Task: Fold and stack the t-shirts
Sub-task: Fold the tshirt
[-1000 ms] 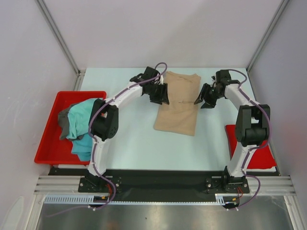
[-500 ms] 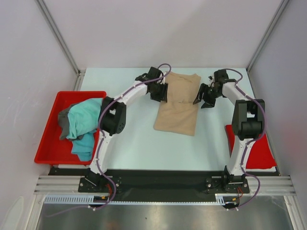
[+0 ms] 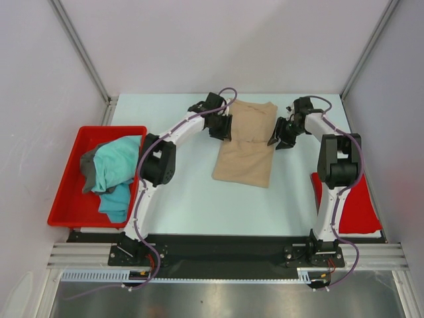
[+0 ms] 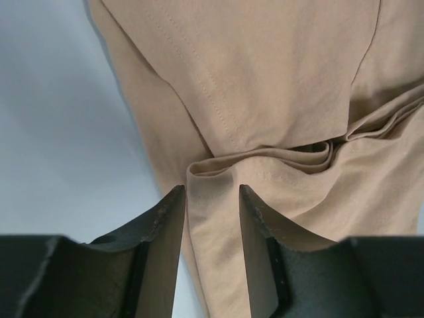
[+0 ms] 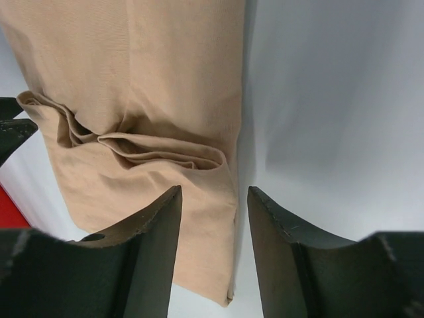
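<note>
A: How far has the task been carried?

B: One shirt may be judged partly folded. The tan t-shirt is laid as a narrow strip toward the far edge of the table, about midway between its left and right edges. The sides are turned in, and a bunched crease is seen across the strip.

A: And the claws?

B: The left claw is set at the strip's left edge and the right claw at its right edge, both level with the crease. On each, the jaws are seen apart, straddling the cloth's edge. Nothing is clamped.

A: What is left to be done?

B: Most of it, by this reckoning. The strip is probably to be folded across its length. The teal t-shirt and the dark grey t-shirt are heaped unfolded in the red tray at the left edge, the teal one lying within the rim. No stack has been begun. The red mat at the near right corner may be judged the stacking place.
</note>
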{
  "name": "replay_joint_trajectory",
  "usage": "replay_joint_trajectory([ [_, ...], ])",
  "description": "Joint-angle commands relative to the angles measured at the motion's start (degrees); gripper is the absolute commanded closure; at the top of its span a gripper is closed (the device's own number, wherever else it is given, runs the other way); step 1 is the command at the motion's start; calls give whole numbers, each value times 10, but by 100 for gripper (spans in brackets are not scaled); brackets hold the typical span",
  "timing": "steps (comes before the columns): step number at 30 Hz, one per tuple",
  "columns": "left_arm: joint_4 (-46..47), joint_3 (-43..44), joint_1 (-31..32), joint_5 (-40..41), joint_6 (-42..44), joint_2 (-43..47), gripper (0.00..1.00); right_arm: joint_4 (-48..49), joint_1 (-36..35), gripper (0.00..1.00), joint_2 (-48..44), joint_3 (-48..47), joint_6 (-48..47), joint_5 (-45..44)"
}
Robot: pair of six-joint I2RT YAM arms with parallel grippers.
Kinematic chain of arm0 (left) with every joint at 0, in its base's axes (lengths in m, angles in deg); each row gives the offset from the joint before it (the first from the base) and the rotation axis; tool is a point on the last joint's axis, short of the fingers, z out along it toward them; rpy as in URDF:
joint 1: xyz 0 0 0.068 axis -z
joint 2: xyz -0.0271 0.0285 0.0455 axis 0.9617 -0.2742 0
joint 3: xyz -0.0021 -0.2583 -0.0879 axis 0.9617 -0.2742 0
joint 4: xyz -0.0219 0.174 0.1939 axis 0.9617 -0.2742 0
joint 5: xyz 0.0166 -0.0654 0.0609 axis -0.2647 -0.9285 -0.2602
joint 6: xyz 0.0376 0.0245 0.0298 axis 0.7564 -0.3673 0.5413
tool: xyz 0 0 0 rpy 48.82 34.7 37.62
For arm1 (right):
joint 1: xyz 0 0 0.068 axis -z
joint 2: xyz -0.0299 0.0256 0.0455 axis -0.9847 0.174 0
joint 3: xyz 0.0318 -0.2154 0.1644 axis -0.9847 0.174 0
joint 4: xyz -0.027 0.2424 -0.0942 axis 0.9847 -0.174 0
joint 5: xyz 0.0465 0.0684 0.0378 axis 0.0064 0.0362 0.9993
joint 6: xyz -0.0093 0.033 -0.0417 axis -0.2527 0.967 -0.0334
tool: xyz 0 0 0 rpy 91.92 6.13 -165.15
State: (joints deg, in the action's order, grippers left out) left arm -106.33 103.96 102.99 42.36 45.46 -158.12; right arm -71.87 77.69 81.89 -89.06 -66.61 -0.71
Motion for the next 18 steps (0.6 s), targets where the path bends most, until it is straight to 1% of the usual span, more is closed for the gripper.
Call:
replay_joint_trajectory([
  [1,19,30,0,-14,-11,-13,57,2,-1,51,6,-28,-11,8],
  [4,20,39,-1,-23,-16,-22,63,6,-1,54,8,-30,-9,10],
  [5,19,42,0,-25,-17,-24,69,6,-2,55,9,-31,-9,11],
  [7,22,43,-1,-26,-19,-23,76,6,-2,56,12,-38,-7,13],
  [8,22,43,0,-25,-20,-22,83,5,-1,56,14,-40,-8,13],
  [10,21,48,-1,-24,-20,-20,88,5,0,57,19,-44,-7,13],
  [11,19,51,0,-21,-19,-20,94,6,-1,57,21,-45,-7,15],
  [12,16,55,-1,-20,-17,-20,97,7,0,57,22,-45,-6,17],
  [13,12,57,-1,-19,-14,-20,100,8,0,60,23,-48,-5,18],
  [14,9,62,-1,-15,-13,-17,100,8,-1,66,24,-48,-3,18],
  [16,7,60,-2,-7,-8,-9,100,8,-1,73,22,-48,-3,17],
  [17,7,57,-1,2,-7,1,100,8,0,83,19,-49,0,17],
  [18,7,55,-3,4,-6,6,100,8,-2,88,18,-48,1,18],
])
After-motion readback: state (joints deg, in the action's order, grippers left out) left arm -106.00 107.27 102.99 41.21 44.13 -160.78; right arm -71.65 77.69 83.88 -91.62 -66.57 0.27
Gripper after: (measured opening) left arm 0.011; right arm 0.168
